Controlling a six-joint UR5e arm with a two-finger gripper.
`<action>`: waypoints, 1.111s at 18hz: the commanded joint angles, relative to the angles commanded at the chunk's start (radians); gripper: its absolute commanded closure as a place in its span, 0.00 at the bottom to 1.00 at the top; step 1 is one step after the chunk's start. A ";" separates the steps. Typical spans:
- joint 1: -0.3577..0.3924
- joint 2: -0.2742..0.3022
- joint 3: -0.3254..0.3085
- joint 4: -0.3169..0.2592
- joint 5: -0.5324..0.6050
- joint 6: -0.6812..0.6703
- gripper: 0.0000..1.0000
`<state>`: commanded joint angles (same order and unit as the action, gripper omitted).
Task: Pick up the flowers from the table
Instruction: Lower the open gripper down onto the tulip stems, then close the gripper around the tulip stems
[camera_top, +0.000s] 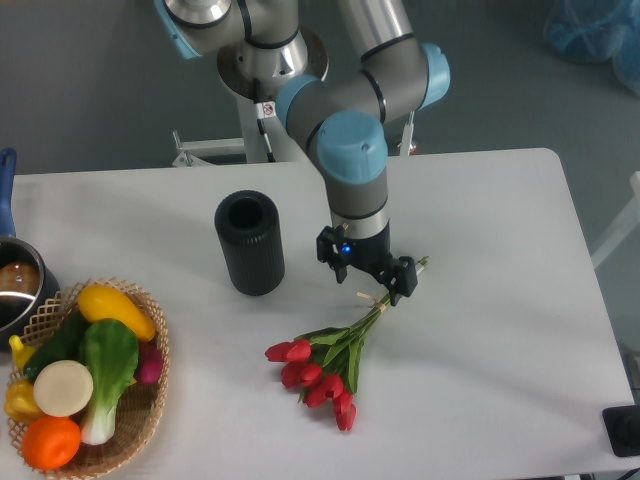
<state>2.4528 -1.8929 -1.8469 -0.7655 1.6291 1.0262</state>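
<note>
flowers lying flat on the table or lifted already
Lying flat. The flowers rest on the white table, red heads toward the camera, stems running up under the open claw, which has not closed on them.

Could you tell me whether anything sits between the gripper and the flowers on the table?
Nothing visible does. The open gripper hangs right over the stems of the flowers, which lie on the table. The black cylinder stands off to the side, out of the way.
</note>
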 joint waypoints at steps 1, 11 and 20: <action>0.000 -0.002 -0.003 -0.002 -0.002 0.002 0.00; -0.029 -0.121 0.070 -0.002 -0.003 -0.029 0.02; -0.049 -0.221 0.159 0.000 -0.008 -0.077 0.04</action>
<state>2.4038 -2.1137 -1.6874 -0.7655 1.6214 0.9496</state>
